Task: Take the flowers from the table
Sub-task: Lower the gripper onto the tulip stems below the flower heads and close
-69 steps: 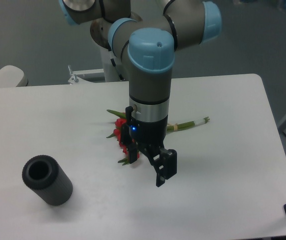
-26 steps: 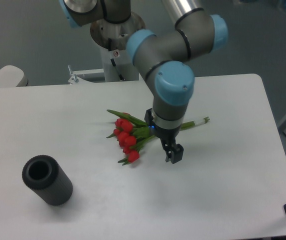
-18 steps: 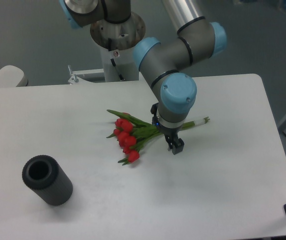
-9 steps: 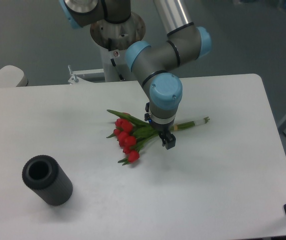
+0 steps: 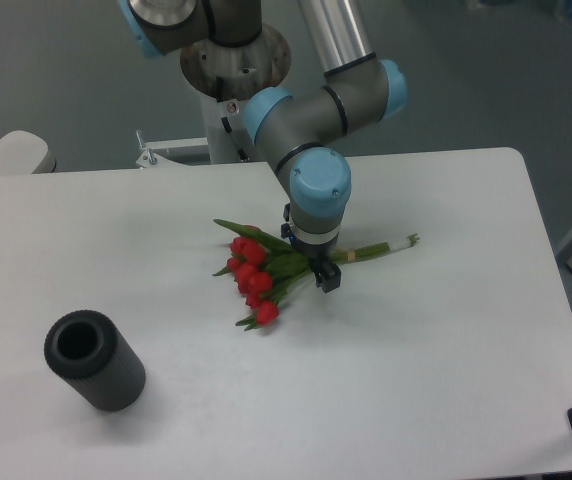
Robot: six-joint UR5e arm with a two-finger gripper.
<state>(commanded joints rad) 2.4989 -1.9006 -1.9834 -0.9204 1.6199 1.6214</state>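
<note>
At the lower left of the frame a dark grey cylinder (image 5: 94, 360) stands upright on the white desk (image 5: 446, 360), with its open end facing up. It is well apart from everything else.

Near the middle of the frame lie the flowers (image 5: 256, 280), flat on the desk. The red buds are gathered at the left end, with green leaves among them. The long green stems (image 5: 371, 250) run to the right and a little upward, and they end at a pale tip.

Directly over the stems, just to the right of the buds, the tool (image 5: 324, 275) points down from a wrist with a light blue cap. Its dark fingers (image 5: 328, 278) reach the level of the stems where these leave the leaves. From this view I cannot tell if the fingers are apart or closed, or if they touch the stems.

The arm (image 5: 316, 100) goes up from the wrist to the top middle of the frame, where its base stands behind the far edge of the desk.
</note>
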